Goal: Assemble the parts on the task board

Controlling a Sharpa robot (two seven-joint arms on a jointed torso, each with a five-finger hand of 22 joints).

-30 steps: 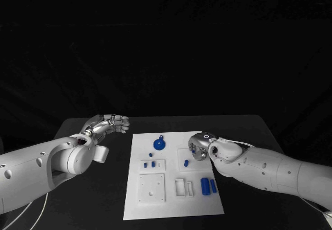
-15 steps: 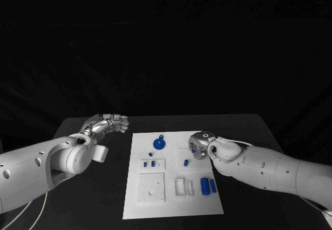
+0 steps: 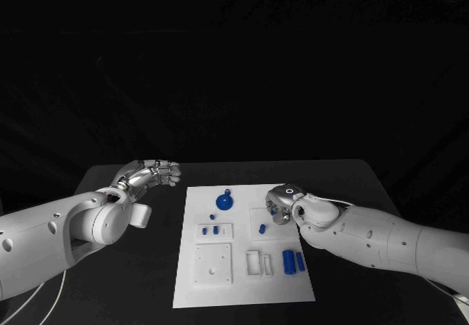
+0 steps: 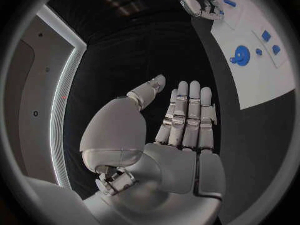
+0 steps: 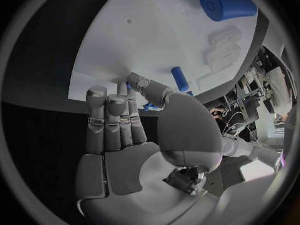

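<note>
Surface: black surface (image 3: pixel 127 271) under a dark backdrop, the white task board (image 3: pixel 245 284) lying at its middle.
Parts: blue parts (image 3: pixel 289 262) scattered over the board; a round one (image 3: pixel 225 202) toward 12 o'clock.
Left hand: left hand (image 3: pixel 148 176) hovers off the board at 10 o'clock, fingers (image 4: pixel 187 115) straight, released, holding nothing.
Right hand: right hand (image 3: pixel 283 203) over the board's 2 o'clock area, fingers (image 5: pixel 112 120) curled in a pinch, tips at the plate, grasping a small blue part.

In the head view the right hand (image 3: pixel 283 205) covers part of the task board (image 3: pixel 245 284), and the small blue part (image 3: pixel 263 229) at its 7 o'clock is too small to tell its shape. In the right wrist view the thumb hides the blue piece (image 5: pixel 150 106) partly. The blue cylinder (image 5: pixel 228 4) is cut at the circle's rim.
</note>
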